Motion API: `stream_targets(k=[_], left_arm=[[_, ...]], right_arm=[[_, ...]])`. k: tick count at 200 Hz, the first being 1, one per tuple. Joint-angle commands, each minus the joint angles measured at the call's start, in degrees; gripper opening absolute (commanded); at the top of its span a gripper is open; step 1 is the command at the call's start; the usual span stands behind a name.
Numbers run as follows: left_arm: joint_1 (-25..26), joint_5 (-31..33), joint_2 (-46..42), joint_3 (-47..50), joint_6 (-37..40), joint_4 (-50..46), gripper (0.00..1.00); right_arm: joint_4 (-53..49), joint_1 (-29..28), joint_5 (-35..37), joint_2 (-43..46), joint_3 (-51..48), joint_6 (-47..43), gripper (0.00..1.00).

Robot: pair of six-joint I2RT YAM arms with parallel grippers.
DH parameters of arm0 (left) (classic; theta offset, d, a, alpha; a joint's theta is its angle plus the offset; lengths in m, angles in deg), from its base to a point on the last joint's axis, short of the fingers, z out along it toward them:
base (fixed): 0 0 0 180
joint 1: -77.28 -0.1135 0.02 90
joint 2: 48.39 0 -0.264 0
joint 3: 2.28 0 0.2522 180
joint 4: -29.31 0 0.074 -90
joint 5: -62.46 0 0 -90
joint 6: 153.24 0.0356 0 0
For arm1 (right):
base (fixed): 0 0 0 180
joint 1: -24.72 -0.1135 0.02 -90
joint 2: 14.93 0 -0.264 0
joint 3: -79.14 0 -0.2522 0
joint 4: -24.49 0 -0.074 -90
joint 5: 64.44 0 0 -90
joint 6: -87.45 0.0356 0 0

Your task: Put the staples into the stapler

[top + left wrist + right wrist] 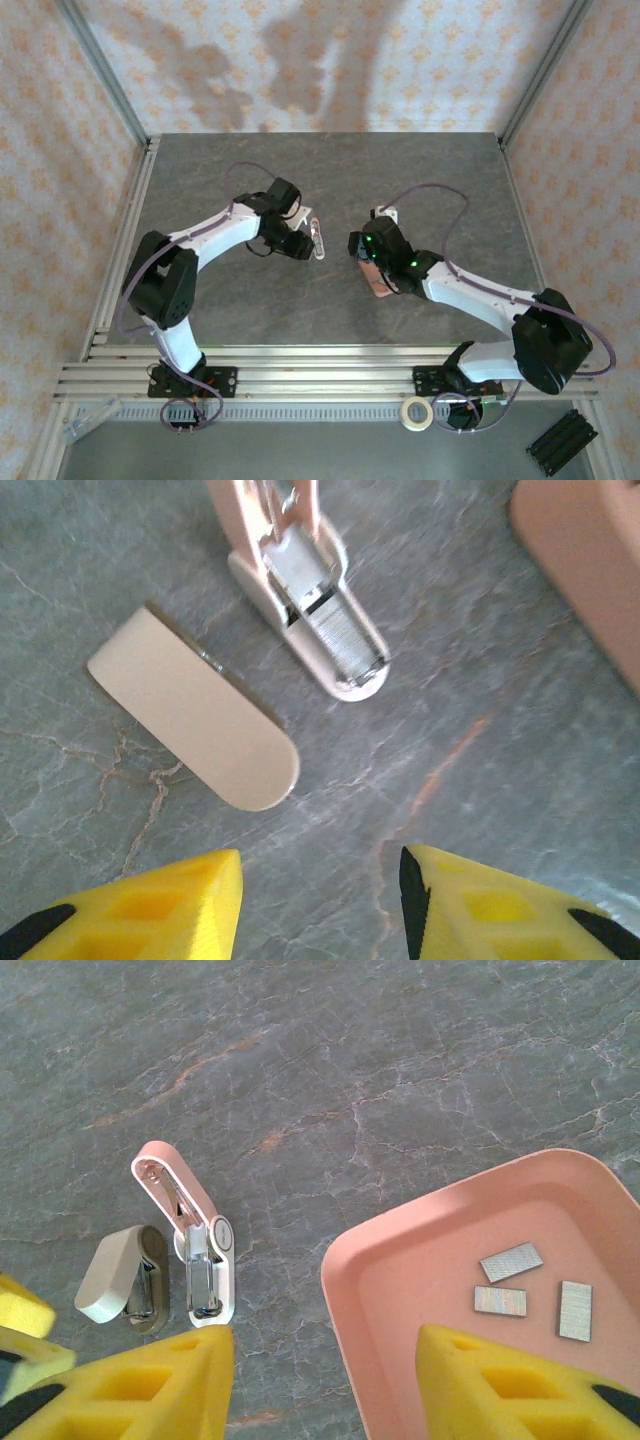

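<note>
so the right gripper (322, 1375) is hovering spread and empty over the tray (420, 1250) with the staples (500, 1301) lying in it, while the left gripper (320, 885) is moving, spread too, beside the stapler (203, 1265), sitting flipped open on the counter (350, 1060) for loading

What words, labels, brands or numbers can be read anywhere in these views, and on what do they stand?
None can be read.
The stapler, the staples and the pink tray show plain surfaces with no lettering.
The tape roll and the black object at the near edge are too small to tell whether they bear any mark.
</note>
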Motion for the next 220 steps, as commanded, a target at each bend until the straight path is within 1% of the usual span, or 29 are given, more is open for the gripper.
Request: stream_targets(k=[1, 20, 58, 122, 150, 174, 178, 192, 220], left_arm=[[-2.13, -2.27, -1.08, -0.17, -3.37, 1.29, 0.45], [-2.88, -1.27, -0.43, -0.90, -3.19, 1.37, 0.41], [-3.06, -1.10, 3.21, -5.71, -1.58, -1.13, 0.34], [-1.45, -0.61, 5.96, -7.64, -0.83, -2.26, 0.31], [-1.17, -0.47, 6.88, -6.29, -0.53, -1.26, 0.31], [-1.00, 0.39, 8.30, -3.19, -0.53, 0.79, 0.27], [-0.92, 0.66, 10.16, -2.70, -0.48, 0.90, 0.26], [-0.75, 1.23, 11.68, -0.91, -0.20, 1.54, 0.23], [-0.73, 2.49, 12.95, 1.91, -0.19, 3.36, 0.20]], right_arm=[[-1.04, 0.08, 1.46, 0.46, -0.04, 0.28, 0.51], [-1.03, 0.08, 1.55, 0.67, -0.22, 0.37, 0.51], [-1.38, 0.07, 1.89, 1.53, -0.65, 0.32, 0.51], [-1.29, 0.08, 2.32, 1.20, -0.86, 0.35, 0.51], [-1.30, 0.07, 2.52, 1.06, -0.92, 0.38, 0.51], [-1.19, 0.08, 2.61, 0.85, -1.10, 0.42, 0.51], [-1.28, 0.08, 2.61, 0.83, -1.04, 0.40, 0.51], [-1.48, 0.08, 2.78, 0.91, -1.01, 0.32, 0.51], [-1.90, 0.08, 3.47, 1.22, -0.93, 0.09, 0.51]])
